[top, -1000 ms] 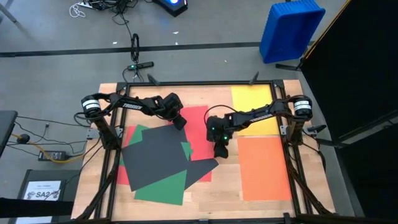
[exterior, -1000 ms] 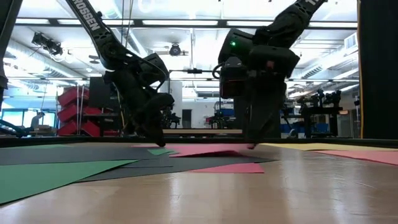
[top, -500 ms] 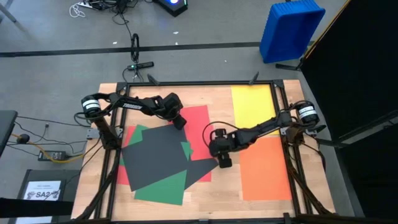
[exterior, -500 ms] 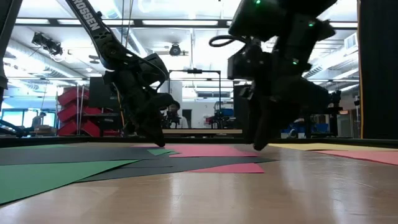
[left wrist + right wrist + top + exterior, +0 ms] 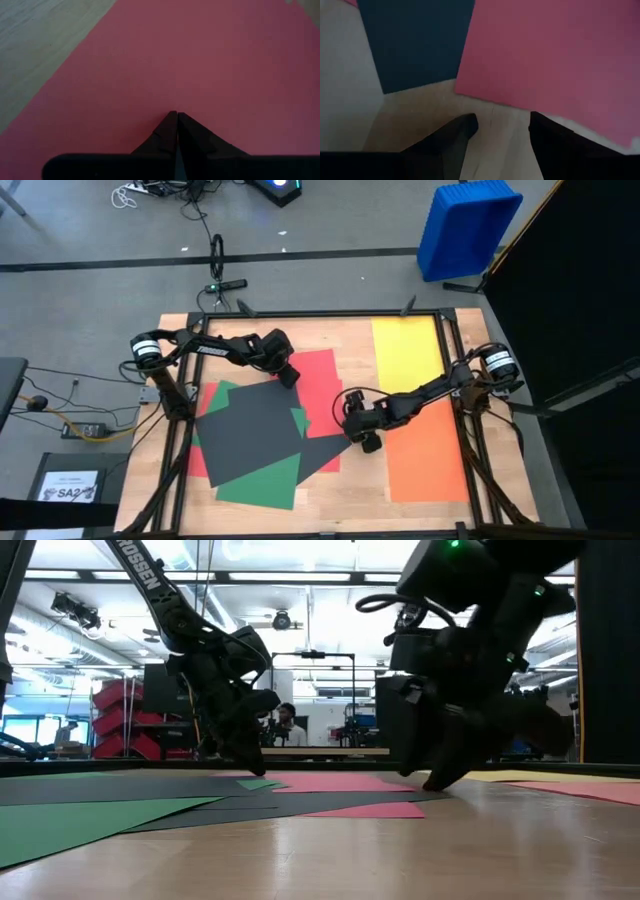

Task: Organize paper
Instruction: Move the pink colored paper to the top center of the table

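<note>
Now, take the red sheet [image 5: 318, 395] as your landmark: it lies mid-table under the black sheet [image 5: 250, 430] and the green sheet [image 5: 262, 476], with the yellow sheet [image 5: 408, 355] and the orange sheet [image 5: 425, 450] laid flat well off to its right. Your left gripper [image 5: 289, 376] is pressed tip-down on the red sheet's far part, jaws fully closed and holding nothing, pinning the pile. Your right gripper [image 5: 367, 442] sits low just beside the red sheet's near right corner, over bare table [image 5: 345, 485], jaws parted and empty; the wrist view shows the red edge and a black corner just ahead of the fingers [image 5: 455, 131].

To do this step well, I'd judge you should come in flat, slide one finger under the loose corner, and close only once the edge sits between the pads. Keep the left pin steady so the stack doesn't skate.

Against a second ago, your right arm has swung nearer and outward from above the red sheet and dropped toward the table; the left has not moved, and the red sheet's raised edge has dropped flat.
</note>
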Tool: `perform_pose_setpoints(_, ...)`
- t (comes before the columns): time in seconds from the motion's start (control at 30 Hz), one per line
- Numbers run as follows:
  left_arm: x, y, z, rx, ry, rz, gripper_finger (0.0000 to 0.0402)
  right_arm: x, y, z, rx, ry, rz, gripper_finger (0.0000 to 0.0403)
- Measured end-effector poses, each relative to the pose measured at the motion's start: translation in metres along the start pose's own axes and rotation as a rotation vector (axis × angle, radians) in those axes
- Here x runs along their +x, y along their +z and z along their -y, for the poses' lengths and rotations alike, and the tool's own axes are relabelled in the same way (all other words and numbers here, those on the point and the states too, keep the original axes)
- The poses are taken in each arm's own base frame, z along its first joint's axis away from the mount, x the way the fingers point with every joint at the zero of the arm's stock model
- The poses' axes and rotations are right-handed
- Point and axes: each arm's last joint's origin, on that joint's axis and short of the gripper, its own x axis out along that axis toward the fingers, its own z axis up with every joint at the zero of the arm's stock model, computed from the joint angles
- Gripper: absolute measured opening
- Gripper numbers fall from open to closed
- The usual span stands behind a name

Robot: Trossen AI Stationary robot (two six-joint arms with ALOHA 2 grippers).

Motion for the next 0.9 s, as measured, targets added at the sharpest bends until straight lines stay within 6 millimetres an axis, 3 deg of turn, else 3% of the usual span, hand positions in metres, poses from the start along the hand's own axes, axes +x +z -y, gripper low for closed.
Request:
perform_pose_setpoints(0.27,0.0,0.002,0.001,-0.02,-0.02,0.017,0.0,0.004,0.002,0.0,-0.095,-0.049,0.091,0.0199)
perform_pose_setpoints(0.7,0.0,0.002,0.001,-0.021,-0.02,0.02,0.0,0.006,0.009,0.007,-0.074,-0.112,0.155,0.0202)
perform_pose_setpoints(0.9,0.0,0.002,0.001,-0.02,-0.02,0.022,0.0,0.003,0.015,-0.002,0.012,-0.093,0.207,0.0208)
